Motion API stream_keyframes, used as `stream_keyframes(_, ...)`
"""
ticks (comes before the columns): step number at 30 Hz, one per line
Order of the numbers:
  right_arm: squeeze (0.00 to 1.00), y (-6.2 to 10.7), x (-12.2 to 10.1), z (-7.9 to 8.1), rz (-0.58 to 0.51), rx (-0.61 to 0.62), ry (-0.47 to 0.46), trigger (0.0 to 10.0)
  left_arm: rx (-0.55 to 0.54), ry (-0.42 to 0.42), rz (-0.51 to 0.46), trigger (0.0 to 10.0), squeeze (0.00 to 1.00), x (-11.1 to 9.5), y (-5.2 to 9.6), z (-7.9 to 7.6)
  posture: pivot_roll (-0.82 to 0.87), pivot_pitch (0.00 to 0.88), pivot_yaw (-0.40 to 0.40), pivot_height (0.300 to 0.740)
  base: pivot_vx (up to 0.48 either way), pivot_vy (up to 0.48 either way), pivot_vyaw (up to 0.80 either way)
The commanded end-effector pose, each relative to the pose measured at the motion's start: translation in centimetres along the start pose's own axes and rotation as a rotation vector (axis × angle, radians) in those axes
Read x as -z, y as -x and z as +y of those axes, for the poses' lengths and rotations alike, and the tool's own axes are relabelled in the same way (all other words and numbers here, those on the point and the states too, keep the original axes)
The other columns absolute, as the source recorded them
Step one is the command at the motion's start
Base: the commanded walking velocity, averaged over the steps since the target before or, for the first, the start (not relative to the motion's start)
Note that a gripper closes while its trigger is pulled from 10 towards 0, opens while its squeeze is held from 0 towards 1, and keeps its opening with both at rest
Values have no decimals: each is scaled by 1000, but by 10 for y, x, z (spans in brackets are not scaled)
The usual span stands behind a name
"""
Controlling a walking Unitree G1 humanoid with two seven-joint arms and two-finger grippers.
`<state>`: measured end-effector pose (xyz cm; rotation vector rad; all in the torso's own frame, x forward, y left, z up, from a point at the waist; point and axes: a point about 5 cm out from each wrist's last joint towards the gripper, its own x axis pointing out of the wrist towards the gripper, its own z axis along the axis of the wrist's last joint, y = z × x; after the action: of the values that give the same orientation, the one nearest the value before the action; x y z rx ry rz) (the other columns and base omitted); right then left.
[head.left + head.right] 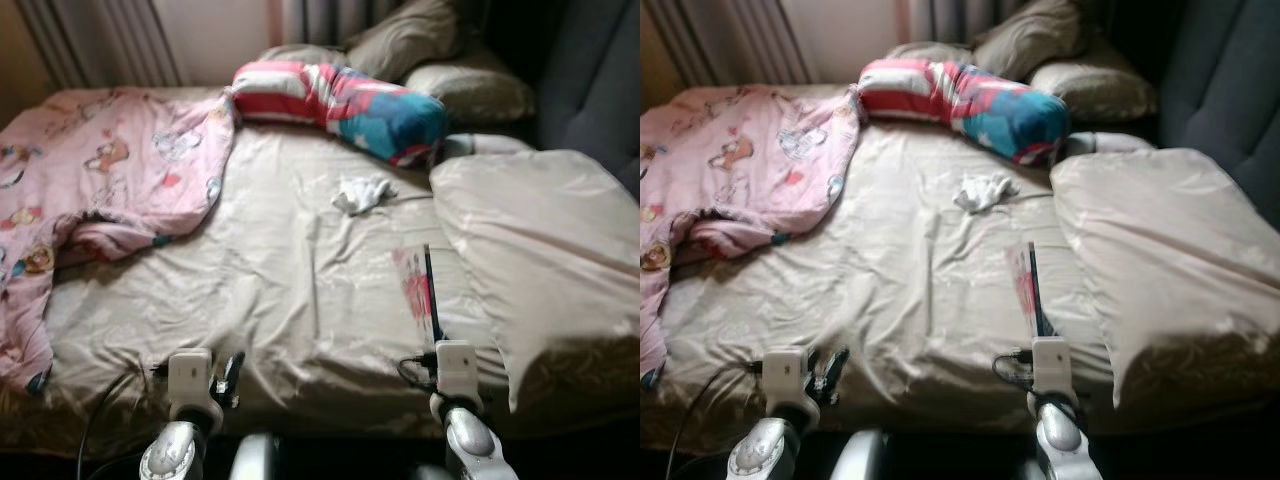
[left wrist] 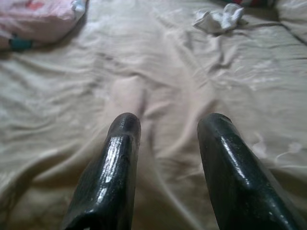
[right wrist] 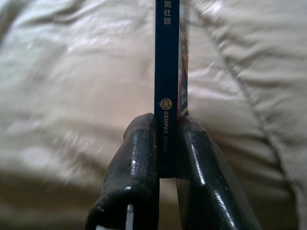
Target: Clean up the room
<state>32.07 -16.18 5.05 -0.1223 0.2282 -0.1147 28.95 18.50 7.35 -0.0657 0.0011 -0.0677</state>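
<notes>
A thin blue-spined book (image 3: 167,72) stands on edge, clamped between the fingers of the right claw (image 3: 168,139) above the bed's (image 1: 300,300) near edge. Open beige sheet stretches ahead of it; a large pillow (image 1: 540,250) lies just beside. The left claw (image 2: 168,129), fingers apart, hovers over bare sheet, a crumpled white cloth (image 2: 219,19) well beyond.

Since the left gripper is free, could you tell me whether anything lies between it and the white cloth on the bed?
Nothing visible does. Between the open left gripper and the white cloth lies only wrinkled bare sheet.
</notes>
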Motion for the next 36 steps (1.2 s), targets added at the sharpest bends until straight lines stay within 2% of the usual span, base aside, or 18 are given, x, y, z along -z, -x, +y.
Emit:
stream_keyframes(1, 0, -2, -1, -7, 0, 37, -3, 10000, -6, 1, 26, 10000, 0, 7, 6, 2, -15, 224, 24, 617, 0, 0, 0)
stream_keyframes(7, 0, -9, -14, -12, -39, 94, -29, 10000, -6, -2, 27, 10000, 0, 6, 6, 2, -13, 225, 27, 617, 0, 0, 0)
stream_keyframes(9, 0, -17, -21, -16, -29, 128, 18, 10000, -4, -3, 27, 10000, 0, 6, 6, 3, -14, 224, 29, 617, 0, 0, 0)
stream_keyframes(13, 0, -22, -30, -19, -41, 139, 72, 10000, -4, -4, 27, 10000, 0, 6, 6, 2, -10, 224, 29, 617, 0, 0, 0)
stream_keyframes(16, 0, -31, -47, -22, -66, 168, 103, 10000, -6, -6, 29, 10000, 0, 6, 6, 3, -8, 226, 29, 617, 0, 0, 0)
stream_keyframes(20, 0, -36, -58, -26, -70, 202, 148, 10000, -6, -6, 30, 10000, 0, 6, 7, 4, -5, 229, 28, 617, 0, 0, 0)
stream_keyframes(23, 0, -38, -55, -25, -22, 194, 161, 10000, -6, -5, 33, 10000, 0, 7, 8, 3, -5, 231, 25, 617, 0, 0, 0)
stream_keyframes(31, 0, -34, -29, -17, 133, 141, 185, 10000, -7, -3, 43, 10000, 0, 9, 9, 4, -3, 238, 21, 617, 0, 0, 0)
stream_keyframes(36, 0, -32, -22, -13, 172, 103, 181, 10000, -6, -2, 47, 10000, 0, 9, 10, 3, -4, 239, 20, 617, 0, 0, 0)
